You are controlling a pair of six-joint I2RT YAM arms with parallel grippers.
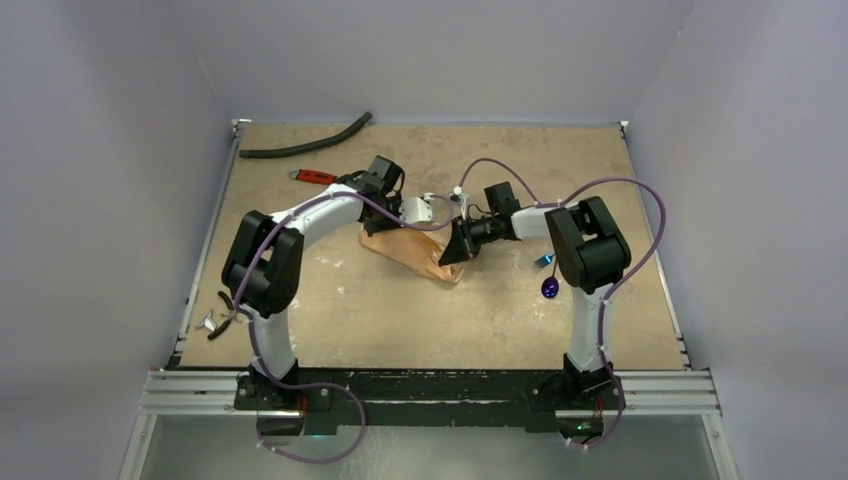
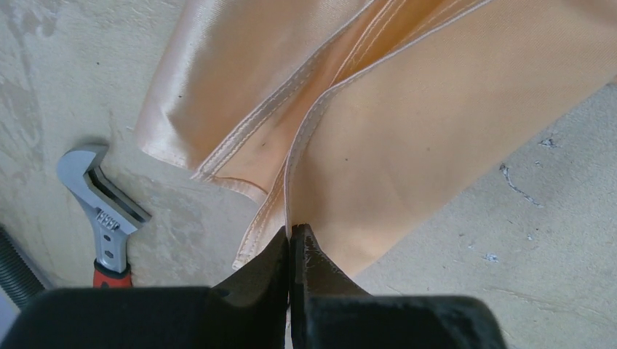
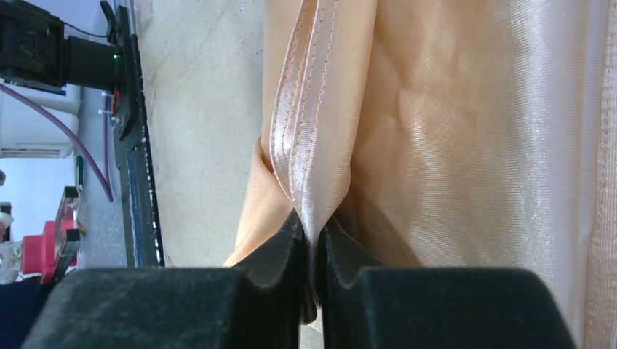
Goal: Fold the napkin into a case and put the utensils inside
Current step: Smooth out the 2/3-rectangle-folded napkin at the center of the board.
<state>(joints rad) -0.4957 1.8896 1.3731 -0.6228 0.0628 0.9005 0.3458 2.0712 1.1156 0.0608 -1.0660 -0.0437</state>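
The peach-orange napkin lies partly folded at the middle of the table, between both arms. My left gripper is shut on a hemmed edge of the napkin; its jaws pinch the cloth. My right gripper is shut on a folded hem of the napkin; its jaws pinch the doubled edge. The blue fork and the dark purple spoon lie on the table to the right, beside the right arm, apart from the napkin.
A red-handled wrench lies behind the left arm and shows in the left wrist view. A curved black hose lies at the back left. Pliers and a small metal part lie near the left edge.
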